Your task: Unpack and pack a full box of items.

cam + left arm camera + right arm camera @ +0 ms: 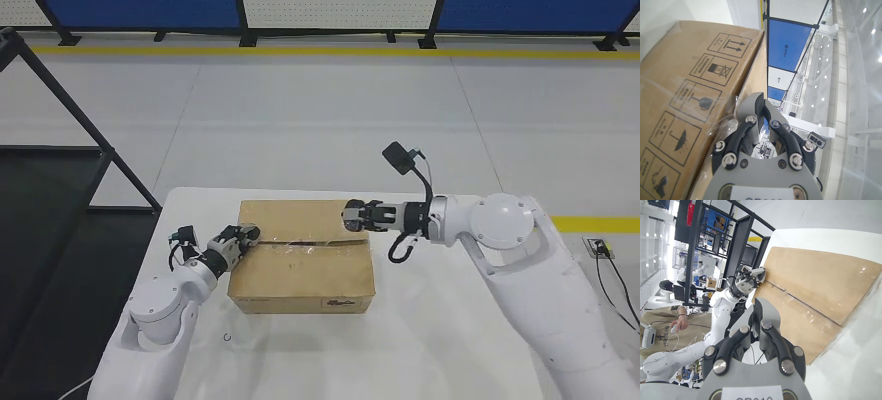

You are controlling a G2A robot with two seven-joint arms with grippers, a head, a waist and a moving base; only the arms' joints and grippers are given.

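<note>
Box (300, 270), centre frame: stiff cardboard, taped, likely heavy; take hold at the seam flaps. Left gripper (252, 234) and right gripper (347, 216): jaws closed.

box (677, 66): brown, black symbol grid | table (450, 340): white | left hand (762, 101): grey, black pads

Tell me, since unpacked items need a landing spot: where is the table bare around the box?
Bare table lies between the box and the near edge, and on the box's right side, past the right gripper. Crowded: the box's left end, where the left gripper sits at the seam; only a thin strip behind.
</note>
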